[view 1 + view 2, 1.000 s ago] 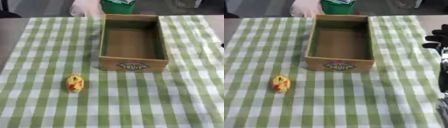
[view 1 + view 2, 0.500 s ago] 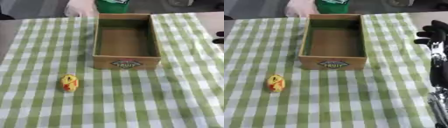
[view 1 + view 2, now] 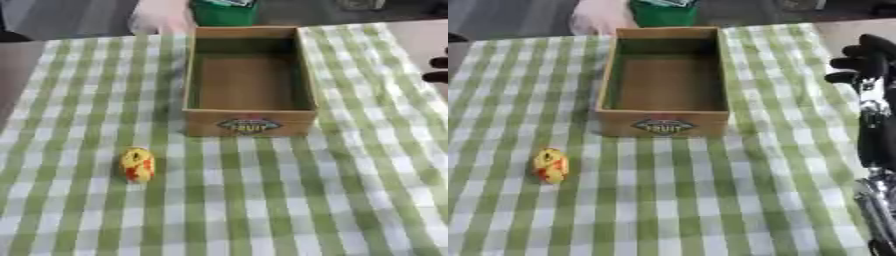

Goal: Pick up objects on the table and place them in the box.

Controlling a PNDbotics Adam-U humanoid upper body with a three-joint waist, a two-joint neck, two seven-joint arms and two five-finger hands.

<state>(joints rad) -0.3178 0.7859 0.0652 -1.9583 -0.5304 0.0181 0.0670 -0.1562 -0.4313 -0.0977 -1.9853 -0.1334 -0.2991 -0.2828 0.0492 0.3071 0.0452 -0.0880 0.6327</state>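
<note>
One rectangular cardboard box point(image 3: 663, 82), open-topped. One oval yellow-and-red object point(image 3: 550, 165) lies near the box's front-left corner, apart from it, on checked cloth point(image 3: 710, 200). Right hand point(image 3: 864, 60), right of box: fingers extended, holding nothing.

The tablecloth point(image 3: 262, 200) appeared to be woven cloth, matt, printed or woven in green and white checks, lying smooth with slight ripples. The box point(image 3: 249, 122) looked like matt brown cardboard, plain inside, with a printed paper-like label on its front wall. The small yellow and red object point(image 3: 137, 164) showed a smooth, faintly glossy surface, plastic by appearance. The right hand point(image 3: 866, 59) presented matt black casing, with shiny silver metal parts on the arm below it.
</note>
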